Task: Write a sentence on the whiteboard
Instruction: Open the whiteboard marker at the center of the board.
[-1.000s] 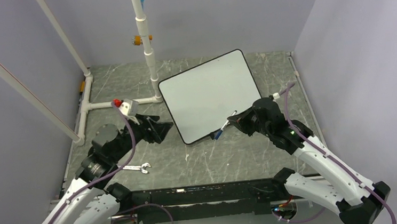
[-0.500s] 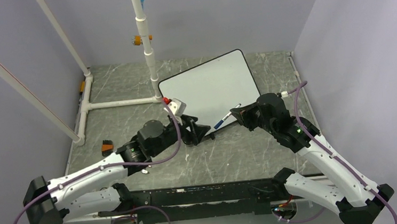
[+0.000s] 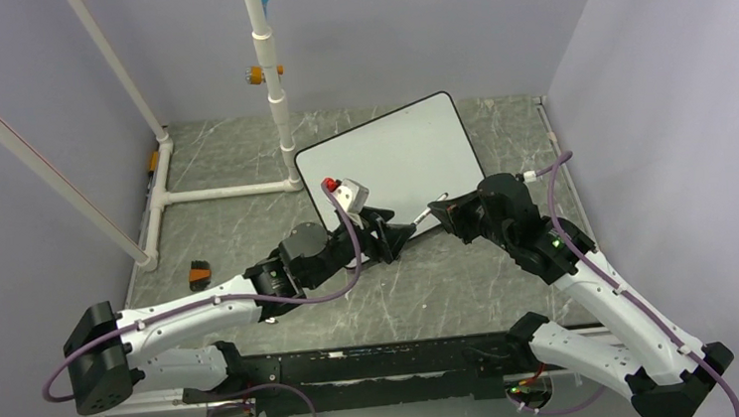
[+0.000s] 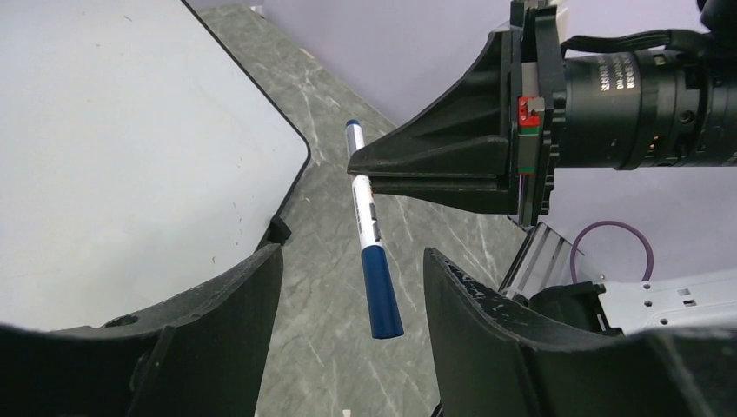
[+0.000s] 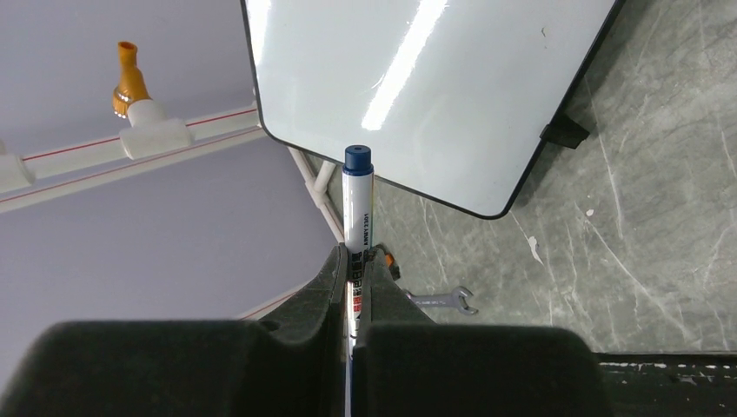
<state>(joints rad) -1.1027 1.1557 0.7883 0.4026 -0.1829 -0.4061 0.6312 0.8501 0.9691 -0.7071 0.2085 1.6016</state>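
Right fingers [image 5: 326, 287] clamped on a blue-capped white marker [image 4: 369, 234]; left fingers [image 4: 235, 295] apart, flanking its cap. Large black-framed white whiteboard [image 3: 388, 172] nearby; silver wrench [image 5: 443, 301] on grey marbled counter [image 3: 431, 283].

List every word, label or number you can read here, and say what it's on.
Nothing reads clearly enough to quote.
marker: small print along the white barrel, too small to read.
camera lens: white lettering on the black barrel, too blurred to read.
whiteboard: no writing on it.
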